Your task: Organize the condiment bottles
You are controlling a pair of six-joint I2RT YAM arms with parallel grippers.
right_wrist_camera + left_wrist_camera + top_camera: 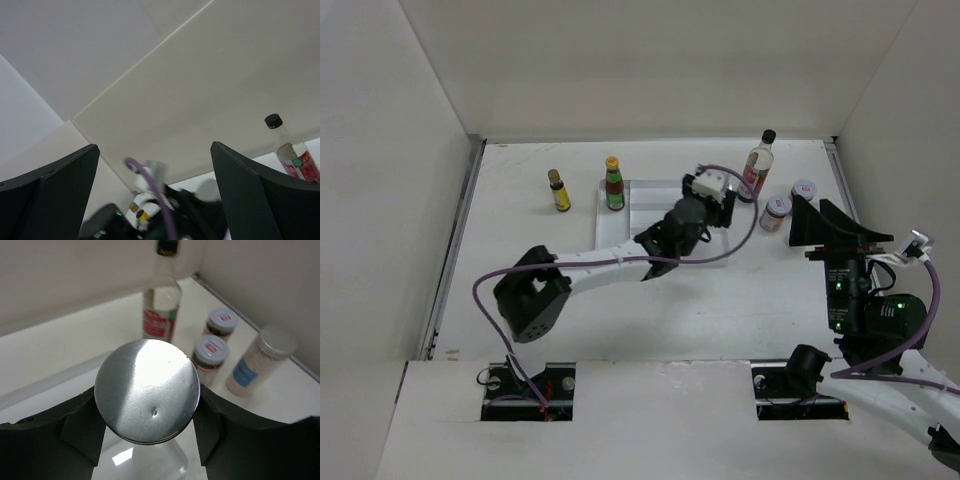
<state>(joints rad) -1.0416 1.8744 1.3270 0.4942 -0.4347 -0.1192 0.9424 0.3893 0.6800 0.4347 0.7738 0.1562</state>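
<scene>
The left end effector [147, 395] grips a silver-lidded shaker [147, 382] at the far right corner of the tray [642, 205]. The right end effector [155, 175] hangs open, empty. The grasp seems made; the shaker is already lifted and on the move.

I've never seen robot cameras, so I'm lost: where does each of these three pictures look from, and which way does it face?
Top external: high behind the arms, looking down at the table; the left arm and right arm show.
Left wrist: on the left arm, facing the back right corner; the left hand grips a silver-lidded shaker.
Right wrist: on the right arm, tilted up toward the walls; the open right hand shows.
All three share the tall clear bottle.
</scene>
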